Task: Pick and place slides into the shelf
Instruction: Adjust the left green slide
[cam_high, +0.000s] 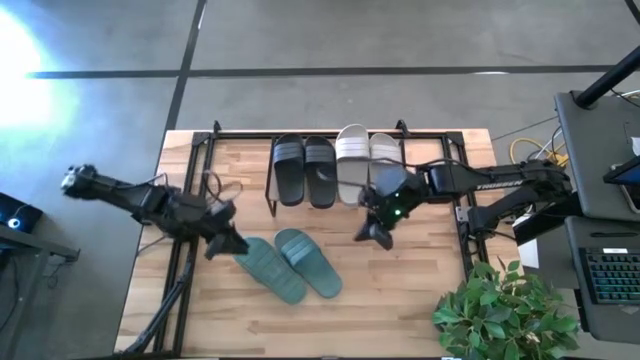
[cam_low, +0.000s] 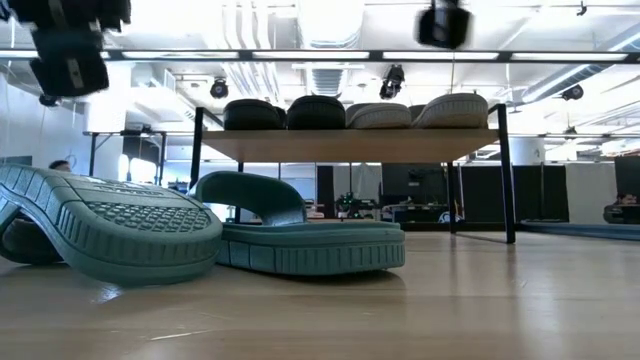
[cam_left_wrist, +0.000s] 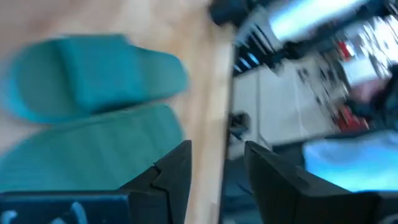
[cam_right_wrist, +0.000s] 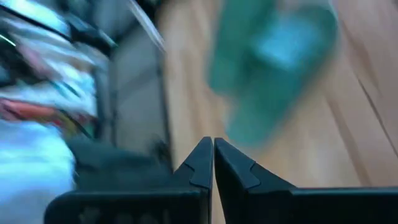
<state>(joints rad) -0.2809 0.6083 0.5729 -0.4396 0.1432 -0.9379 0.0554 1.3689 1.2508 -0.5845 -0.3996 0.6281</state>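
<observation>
Two teal slides lie on the wooden table. One (cam_high: 268, 270) (cam_low: 110, 225) is turned over with its ribbed sole showing. The other (cam_high: 310, 262) (cam_low: 300, 235) rests on its sole, strap up. On the shelf (cam_low: 350, 146) at the back sit a black pair (cam_high: 303, 170) and a white pair (cam_high: 365, 160). My left gripper (cam_high: 232, 247) (cam_left_wrist: 217, 149) hovers open above the turned-over slide's left end, with nothing between its fingers. To the right of the teal slides and in front of the shelf, my right gripper (cam_high: 375, 238) (cam_right_wrist: 213, 142) hangs shut and empty.
A potted plant (cam_high: 500, 310) overhangs the table's near right corner. A desk with a keyboard (cam_high: 610, 275) stands beyond the right edge. A black metal frame (cam_high: 185, 180) runs along the table's left side and back. Bare wood lies between the teal slides and the plant.
</observation>
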